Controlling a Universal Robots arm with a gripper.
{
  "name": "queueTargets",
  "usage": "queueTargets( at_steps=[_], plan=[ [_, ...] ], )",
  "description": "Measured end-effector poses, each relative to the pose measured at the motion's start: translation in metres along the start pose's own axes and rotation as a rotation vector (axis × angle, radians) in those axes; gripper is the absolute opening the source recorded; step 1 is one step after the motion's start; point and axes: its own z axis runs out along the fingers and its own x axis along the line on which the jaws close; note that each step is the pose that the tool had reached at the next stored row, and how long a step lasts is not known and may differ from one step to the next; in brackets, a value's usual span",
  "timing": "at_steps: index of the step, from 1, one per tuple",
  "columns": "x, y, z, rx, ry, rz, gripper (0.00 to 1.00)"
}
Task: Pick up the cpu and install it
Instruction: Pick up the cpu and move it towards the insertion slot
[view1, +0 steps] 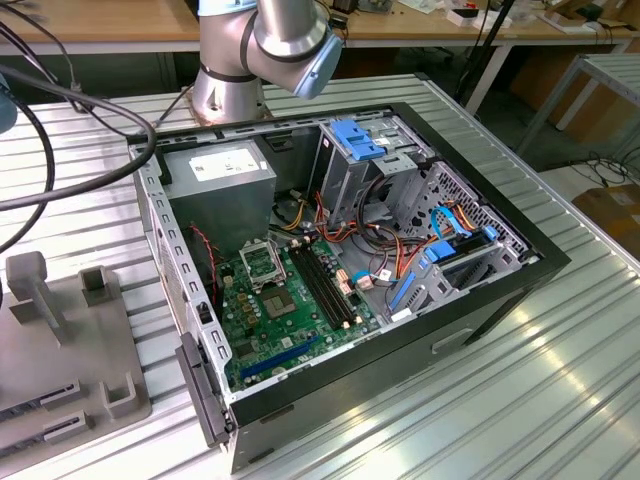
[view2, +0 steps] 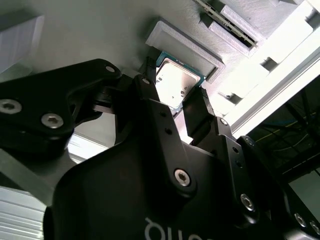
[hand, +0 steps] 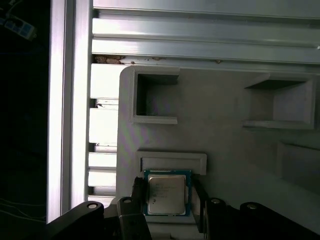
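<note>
The cpu (hand: 166, 194), a small flat square chip with a silver-grey top and green rim, lies on the grey fixture tray (hand: 225, 145) just beside a raised ledge (hand: 171, 162). In both wrist views my gripper (hand: 167, 202) straddles it, the two black fingers (hand: 136, 195) pressed against opposite edges. The second wrist view shows the cpu (view2: 174, 81) bright between the fingertips (view2: 201, 102) of the gripper (view2: 175, 90). In the exterior view the motherboard's square metal-framed socket (view1: 262, 265) sits open inside the computer case (view1: 500, 290).
The fixture tray (view1: 60, 330) lies at the exterior view's left, beside the case, with several upright blocks on it. A grey power-supply box (view1: 222, 185), cable bundles (view1: 400, 250) and drive bays (view1: 365, 150) crowd the case. The arm's base (view1: 235, 80) stands behind it.
</note>
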Motion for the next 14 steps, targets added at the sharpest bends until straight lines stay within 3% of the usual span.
queueTargets(
  at_steps=[14],
  plan=[
    [0.0001, 0.0000, -0.0045, 0.0001, 0.0003, 0.000, 0.47]
  ],
)
